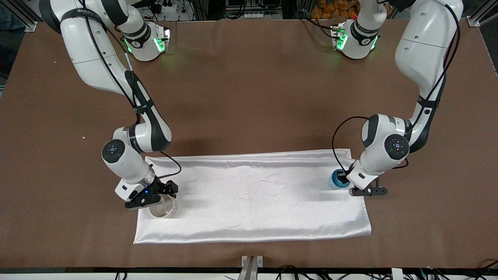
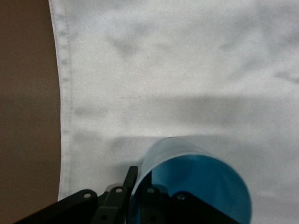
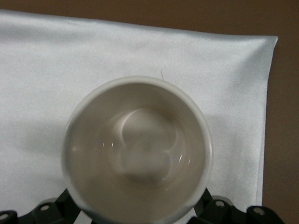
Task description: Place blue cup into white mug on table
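Blue cup (image 1: pixel 334 181) sits on the white cloth (image 1: pixel 253 194) toward the left arm's end, the left gripper (image 1: pixel 342 178) clamped on its rim. Right gripper (image 1: pixel 165 200) straddles the white mug (image 1: pixel 164 208), jaws wide (nothing lifted). Carrying and nesting remain.

High front camera facing the robots, two close wrist views looking down — all sharing the white cloth (image 1: pixel 253 198).

On my left wrist feed, the left gripper (image 2: pixel 140 198) is clamped on the blue cup's (image 2: pixel 196 186) rim, one finger (image 2: pixel 128 179) outside the wall. The cup sits on the white cloth (image 2: pixel 177 70), close to its hemmed edge, with brown table (image 2: pixel 25 116) showing alongside.
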You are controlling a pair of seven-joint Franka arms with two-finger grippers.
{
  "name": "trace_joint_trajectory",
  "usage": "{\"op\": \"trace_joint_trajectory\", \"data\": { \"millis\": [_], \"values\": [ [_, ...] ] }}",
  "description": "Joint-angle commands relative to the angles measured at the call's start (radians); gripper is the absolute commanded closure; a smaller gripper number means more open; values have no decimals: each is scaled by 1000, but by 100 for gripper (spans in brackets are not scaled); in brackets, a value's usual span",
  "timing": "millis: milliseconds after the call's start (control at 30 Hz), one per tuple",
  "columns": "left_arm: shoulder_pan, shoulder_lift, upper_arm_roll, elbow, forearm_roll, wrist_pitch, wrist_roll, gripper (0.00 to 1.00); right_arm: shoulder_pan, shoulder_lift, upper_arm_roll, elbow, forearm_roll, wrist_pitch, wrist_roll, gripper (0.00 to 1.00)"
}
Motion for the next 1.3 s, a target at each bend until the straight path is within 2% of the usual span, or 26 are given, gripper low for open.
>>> {"op": "trace_joint_trajectory", "data": {
  "millis": [0, 100, 133, 167, 667, 800, 1067, 1267],
  "values": [
    [-6, 11, 3, 15, -15, 7, -12, 100, -8, 23, 5, 9, 0, 35, -6, 61],
    [-6, 11, 3, 15, -18, 7, -12, 100, -8, 23, 5, 9, 0, 35, -7, 90],
    [-6, 11, 3, 15, -16, 7, -12, 100, -8, 23, 5, 10, 0, 35, -7, 98],
    [-6, 11, 3, 15, -16, 7, -14, 100, -8, 23, 5, 10, 0, 35, -7, 100],
    [-4, 5, 5, 29, -13, 6, -8, 100, -5, 5, 5, 9, 3, 26, -7, 100],
    [-3, 0, 5, 29, -12, 4, -4, 100, -4, -27, 6, 1, 9, -15, -4, 100],
    [-3, -15, 8, 31, -12, 3, 0, 100, 5, -116, 8, -17, 17, -205, 33, 100],
    [-3, -30, 8, 31, -12, -2, 0, 100, 45, -211, 8, -137, 15, -218, 83, 100]
  ]
}}
